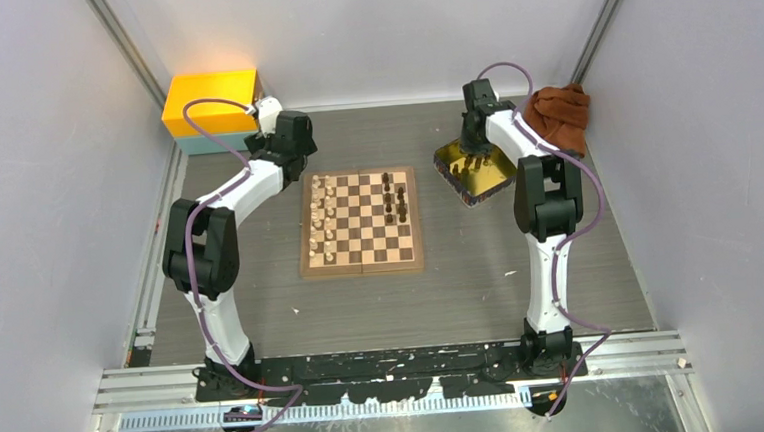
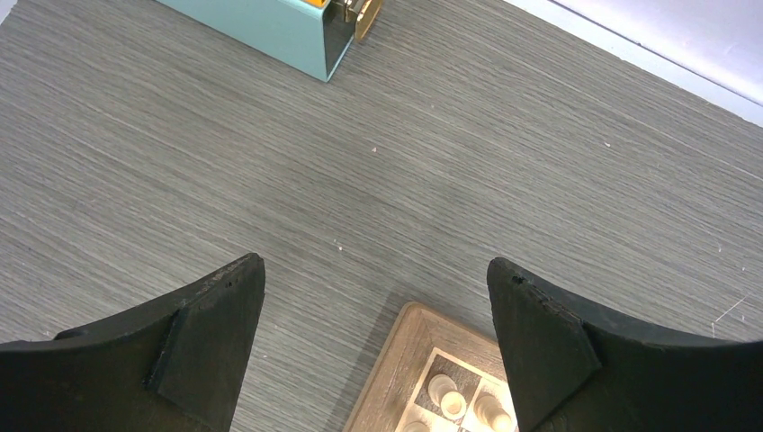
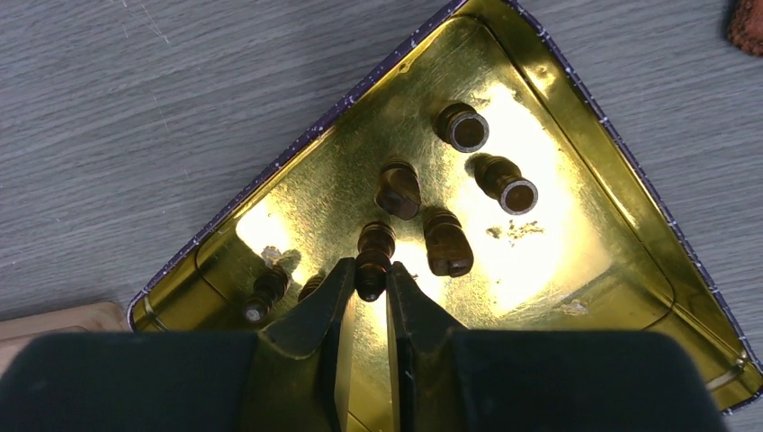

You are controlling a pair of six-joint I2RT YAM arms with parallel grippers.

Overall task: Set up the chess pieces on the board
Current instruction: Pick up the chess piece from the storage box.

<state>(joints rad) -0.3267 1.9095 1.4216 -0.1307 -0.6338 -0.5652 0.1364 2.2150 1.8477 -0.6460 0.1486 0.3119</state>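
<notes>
- The cell is enclosed by pale grey walls (image 1: 33, 147), and a metal rail (image 1: 150, 260) is fitted along the left edge of the floor area.
- The bench (image 1: 463, 291) is covered in a grey wood-grain surface marked with a few small white specks.
- A yellow box (image 1: 209, 103) on a teal base is placed in the far left corner of the bench.
- The left pincer (image 2: 375, 265) is held wide open above bare bench surface, with nothing between its fingers, just beyond the far left corner of the board (image 1: 363, 266).
- The board is laid flat at the centre of the bench.
- The cream chess pieces (image 1: 326, 219) are stood on its left files, and a few dark chess pieces (image 1: 394, 200) on its right files.
- A gold tray (image 3: 558, 261) is set to the right of the board, apart from it; loose dark chessmen are standing inside.
- The right pincer (image 3: 371, 270) is lowered into the tray and narrowed onto one dark piece (image 3: 374, 247), whose end is clamped between the fingertips.
- A brown cloth (image 1: 559, 113) is bunched in the far right corner.
</notes>
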